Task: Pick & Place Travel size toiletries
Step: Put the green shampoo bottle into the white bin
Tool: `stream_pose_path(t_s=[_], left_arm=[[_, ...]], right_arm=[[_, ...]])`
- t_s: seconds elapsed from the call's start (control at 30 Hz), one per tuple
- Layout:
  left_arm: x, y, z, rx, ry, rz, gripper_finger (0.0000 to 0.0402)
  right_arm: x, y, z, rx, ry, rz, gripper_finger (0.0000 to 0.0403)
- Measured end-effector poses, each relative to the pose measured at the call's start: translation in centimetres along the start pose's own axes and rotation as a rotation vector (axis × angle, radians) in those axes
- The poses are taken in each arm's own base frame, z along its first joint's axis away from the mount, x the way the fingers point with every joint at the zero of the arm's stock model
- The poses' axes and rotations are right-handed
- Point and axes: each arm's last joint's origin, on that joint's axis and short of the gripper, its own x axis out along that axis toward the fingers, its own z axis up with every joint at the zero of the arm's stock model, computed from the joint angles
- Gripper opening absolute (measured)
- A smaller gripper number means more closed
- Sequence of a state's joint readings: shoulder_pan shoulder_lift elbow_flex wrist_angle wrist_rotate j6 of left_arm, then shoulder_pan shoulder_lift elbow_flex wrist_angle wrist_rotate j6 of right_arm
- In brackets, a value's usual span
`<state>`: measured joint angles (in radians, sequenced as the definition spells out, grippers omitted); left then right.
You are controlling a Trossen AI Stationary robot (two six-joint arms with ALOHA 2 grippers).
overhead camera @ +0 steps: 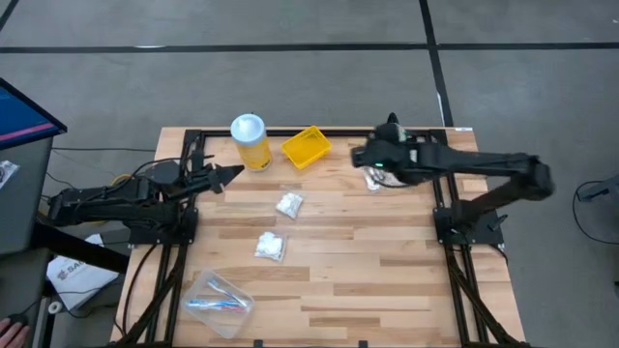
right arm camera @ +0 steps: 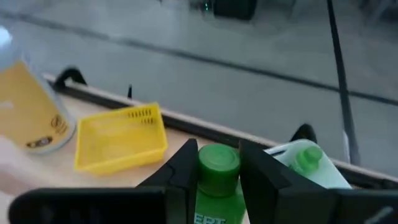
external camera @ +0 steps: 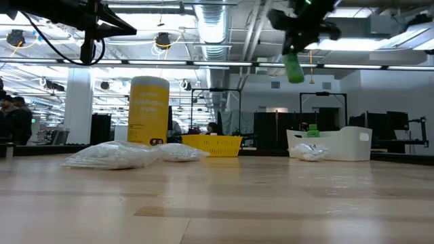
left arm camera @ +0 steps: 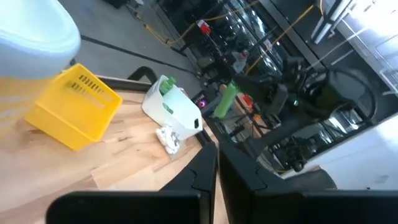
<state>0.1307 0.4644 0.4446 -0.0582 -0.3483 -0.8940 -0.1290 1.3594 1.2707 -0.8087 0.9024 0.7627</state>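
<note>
My right gripper (external camera: 298, 42) hangs high over the table's far right, shut on a tiny green bottle (external camera: 293, 68), above and just left of a white bin (external camera: 332, 144). A second green bottle (right arm camera: 308, 158) stands inside that bin, and a clear packet (external camera: 308, 154) lies against the bin's front. Two more packets of white contents (overhead camera: 289, 204) (overhead camera: 270, 246) rest flat mid-table. A clear pack of toothbrushes (overhead camera: 218, 303) lies near the front left edge. My left gripper (overhead camera: 230, 175) is shut and empty beside the yellow jar. My right gripper pinches the green bottle between its two fingers (right arm camera: 186, 174), on the green cap (right arm camera: 219, 158). The cap end shows between the fingertips. The bottle (left arm camera: 225, 99) is lifted clear, well above the table, slightly tilted.
A tall yellow jar with a white lid (overhead camera: 249, 140) and a yellow square tray (overhead camera: 306, 146) stand at the far edge, left of the white bin (overhead camera: 385, 181). Bare wood lies on the near right of the table (overhead camera: 387, 280). People show far back in the room.
</note>
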Motion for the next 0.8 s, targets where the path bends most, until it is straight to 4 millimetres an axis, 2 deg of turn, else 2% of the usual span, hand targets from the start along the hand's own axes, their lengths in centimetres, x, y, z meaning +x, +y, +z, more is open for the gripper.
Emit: stream_pose_path(t_s=[0.1,0.23,0.43,0.57,0.8], left_arm=[[0.0,0.1,0.1,0.0,-0.028,0.022,0.0012],[0.1,0.2,0.2,0.002,-0.078,0.069,0.0012],[0.2,0.4,0.2,0.007,-0.123,0.118,0.0012],[0.4,0.4,0.1,0.012,-0.122,0.132,0.0012],[0.7,0.5,-0.1,0.021,-0.112,0.148,0.0012]], right_arm=[[0.7,-2.7,-2.1,0.028,-0.1,0.023,0.0079],[3.0,-5.6,-5.6,0.092,-0.204,0.013,0.0079],[6.3,-9.0,-10.8,0.138,-0.261,-0.06,0.0079],[7.5,-10.3,-12.3,0.16,-0.263,-0.119,0.0079],[8.9,-11.3,-13.0,0.145,-0.227,-0.199,0.0079]])
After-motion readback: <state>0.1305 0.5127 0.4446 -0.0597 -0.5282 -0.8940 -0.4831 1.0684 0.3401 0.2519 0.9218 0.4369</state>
